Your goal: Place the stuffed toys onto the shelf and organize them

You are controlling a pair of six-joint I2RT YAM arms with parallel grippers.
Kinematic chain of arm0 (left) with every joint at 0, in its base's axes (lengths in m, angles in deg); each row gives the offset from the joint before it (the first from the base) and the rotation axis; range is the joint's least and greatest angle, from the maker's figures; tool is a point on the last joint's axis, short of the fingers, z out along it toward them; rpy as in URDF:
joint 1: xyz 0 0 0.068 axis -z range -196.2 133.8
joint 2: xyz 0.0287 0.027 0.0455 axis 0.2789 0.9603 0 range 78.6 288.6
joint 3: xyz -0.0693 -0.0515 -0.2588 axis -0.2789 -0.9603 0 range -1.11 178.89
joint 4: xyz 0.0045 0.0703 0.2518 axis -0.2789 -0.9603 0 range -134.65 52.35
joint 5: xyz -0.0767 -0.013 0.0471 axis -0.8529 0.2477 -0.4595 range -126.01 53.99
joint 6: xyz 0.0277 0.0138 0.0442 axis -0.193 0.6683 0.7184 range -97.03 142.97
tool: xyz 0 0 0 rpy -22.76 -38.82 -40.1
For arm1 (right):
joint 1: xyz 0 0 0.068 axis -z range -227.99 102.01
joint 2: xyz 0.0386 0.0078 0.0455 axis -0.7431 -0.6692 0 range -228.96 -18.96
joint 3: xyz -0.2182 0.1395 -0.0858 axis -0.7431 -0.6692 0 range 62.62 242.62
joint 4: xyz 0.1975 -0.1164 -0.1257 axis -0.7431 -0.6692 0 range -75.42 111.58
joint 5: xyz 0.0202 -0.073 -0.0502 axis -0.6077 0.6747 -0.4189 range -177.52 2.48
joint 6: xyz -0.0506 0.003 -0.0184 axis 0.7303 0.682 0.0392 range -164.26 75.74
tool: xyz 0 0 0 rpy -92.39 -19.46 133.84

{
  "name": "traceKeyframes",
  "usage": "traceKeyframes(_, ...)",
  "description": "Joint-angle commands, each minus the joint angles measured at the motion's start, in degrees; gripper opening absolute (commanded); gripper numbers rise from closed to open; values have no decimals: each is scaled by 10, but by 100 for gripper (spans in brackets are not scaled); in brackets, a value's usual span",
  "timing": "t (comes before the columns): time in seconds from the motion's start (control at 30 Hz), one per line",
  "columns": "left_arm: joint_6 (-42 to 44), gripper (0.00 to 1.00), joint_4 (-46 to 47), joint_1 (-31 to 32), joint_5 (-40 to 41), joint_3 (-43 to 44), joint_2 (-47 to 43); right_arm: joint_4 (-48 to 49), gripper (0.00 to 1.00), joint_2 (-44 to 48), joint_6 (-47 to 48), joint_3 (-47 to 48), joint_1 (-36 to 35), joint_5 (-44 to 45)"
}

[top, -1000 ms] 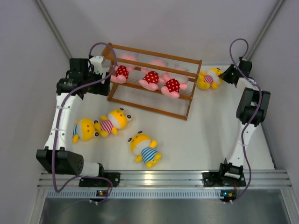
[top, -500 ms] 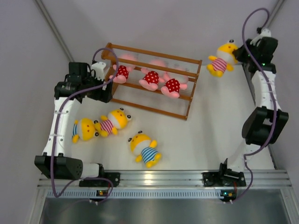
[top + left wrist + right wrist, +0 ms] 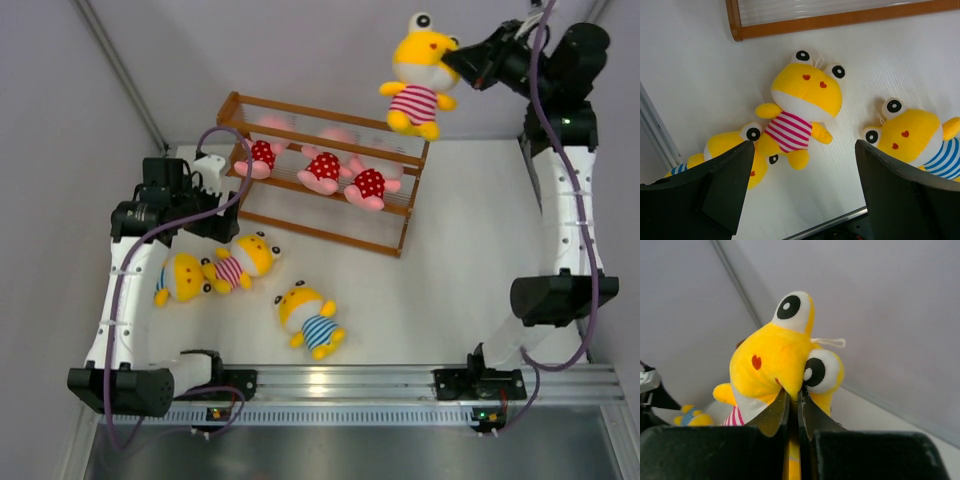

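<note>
Overhead, the right gripper (image 3: pixel 458 66) is raised high over the far right of the table (image 3: pixel 450 260), its fingers clenched on the head of the held toy (image 3: pixel 415 75), a yellow plush in a pink-striped shirt that hangs in the air and shows above the right end of the shelf (image 3: pixel 320 232). The left pink toy (image 3: pixel 262 153), the middle pink toy (image 3: pixel 324 167) and the right pink toy (image 3: pixel 369 184), all in red dotted outfits, lie side by side on the shelf's rods. In front of the shelf, the left gripper (image 3: pixel 212 215) hangs with its fingers released, holding nothing, above the tabletop pink-striped toy (image 3: pixel 245 260), which touches the left blue-striped toy (image 3: pixel 180 278); the front blue-striped toy (image 3: pixel 308 318) lies apart, nearer the arm bases. From the left wrist, the spread fingers (image 3: pixel 720 190) frame the tabletop pink-striped toy (image 3: pixel 800 107) lying face up, with the left blue-striped toy (image 3: pixel 727 145) partly hidden behind one finger, the front blue-striped toy (image 3: pixel 920 140) at the right, and the shelf's bottom rail (image 3: pixel 840 20) along the top. From the right wrist, the two fingertips (image 3: pixel 772 412) meet tightly on the yellow face of the held toy (image 3: pixel 775 365), just below its eyes.
</note>
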Motion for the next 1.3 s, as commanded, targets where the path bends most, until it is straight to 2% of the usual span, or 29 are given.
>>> traceKeyframes(0.0, 13, 88, 2, -1, 2, -11, -17, 21, 0, -52, -132, -23, -61, -12)
traceKeyframes(0.07, 13, 87, 2, -1, 3, -16, -19, 92, 0, -62, -170, -62, -83, -15)
traceKeyframes(0.23, 13, 87, 2, -1, 2, -23, -20, 117, 0, -125, -215, -38, -107, -10)
traceKeyframes(0.33, 13, 87, 2, -1, 0, -26, -20, 50, 0, -156, -194, 2, -106, 15)
traceKeyframes(0.5, 13, 87, 2, -1, 7, -29, -18, -22, 0, -168, -157, 3, -107, 34)
traceKeyframes(0.7, 14, 86, 2, -1, 8, -30, -14, -102, 0, -134, -102, 3, -101, 46)
traceKeyframes(0.93, 14, 86, 2, -1, 14, -30, -12, -154, 0, -117, -72, 4, -84, 54)
traceKeyframes(1.1, 14, 86, 2, -1, 15, -30, -13, -152, 0, -118, -79, -8, -80, 51)
traceKeyframes(1.13, 15, 86, 2, -1, 15, -30, -12, -143, 4, -119, -81, -14, -79, 48)
traceKeyframes(1.17, 15, 86, 2, -1, 17, -31, -13, -133, 15, -117, -83, -20, -79, 46)
traceKeyframes(1.23, 18, 87, 2, -1, 19, -34, -14, -129, 23, -117, -84, -28, -79, 46)
traceKeyframes(1.27, 20, 87, 2, -1, 20, -36, -14, -127, 33, -117, -83, -29, -80, 45)
